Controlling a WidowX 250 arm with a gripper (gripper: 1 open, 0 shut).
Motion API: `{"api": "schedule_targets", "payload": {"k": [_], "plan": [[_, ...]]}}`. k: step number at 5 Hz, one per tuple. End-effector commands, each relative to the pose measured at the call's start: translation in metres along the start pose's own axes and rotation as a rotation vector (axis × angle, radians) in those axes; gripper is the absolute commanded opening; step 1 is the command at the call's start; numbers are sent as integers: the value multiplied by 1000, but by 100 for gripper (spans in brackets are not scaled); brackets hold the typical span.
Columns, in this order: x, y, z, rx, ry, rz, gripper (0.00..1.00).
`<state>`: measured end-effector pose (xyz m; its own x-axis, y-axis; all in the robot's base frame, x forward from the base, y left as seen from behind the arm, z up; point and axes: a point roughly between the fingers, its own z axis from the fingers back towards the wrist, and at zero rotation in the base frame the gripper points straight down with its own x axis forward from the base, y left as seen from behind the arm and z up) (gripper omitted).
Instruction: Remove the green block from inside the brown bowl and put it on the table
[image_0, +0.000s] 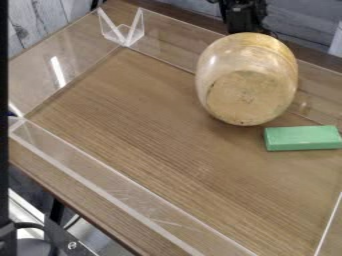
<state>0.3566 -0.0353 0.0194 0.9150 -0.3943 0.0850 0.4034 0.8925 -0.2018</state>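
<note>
The brown bowl (247, 80) is tipped up on its side at the back right of the table (147, 130), with its rounded underside facing the camera. The green block (303, 138) lies flat on the tabletop just right of the bowl and in front of it, outside it. Only the dark body of my gripper (243, 14) shows, coming down behind the bowl's top. Its fingertips are hidden by the bowl. It appears shut on the bowl's far rim, holding the bowl tilted.
Low clear acrylic walls (80, 150) edge the tabletop. A clear bracket (120, 28) stands at the back left corner. Bare wood-grain surface stretches left of the bowl and in front of it.
</note>
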Motion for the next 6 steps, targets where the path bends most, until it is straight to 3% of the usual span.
{"api": "schedule_targets", "payload": {"k": [1,2,4,6], "plan": [[5,-15,-6,-29,16,-63,0],[10,-22,-7,-53,18,-97,0],[-1,-35,-8,-81,67,-169,0],[8,-41,-10,-136,76,-130,0]]}}
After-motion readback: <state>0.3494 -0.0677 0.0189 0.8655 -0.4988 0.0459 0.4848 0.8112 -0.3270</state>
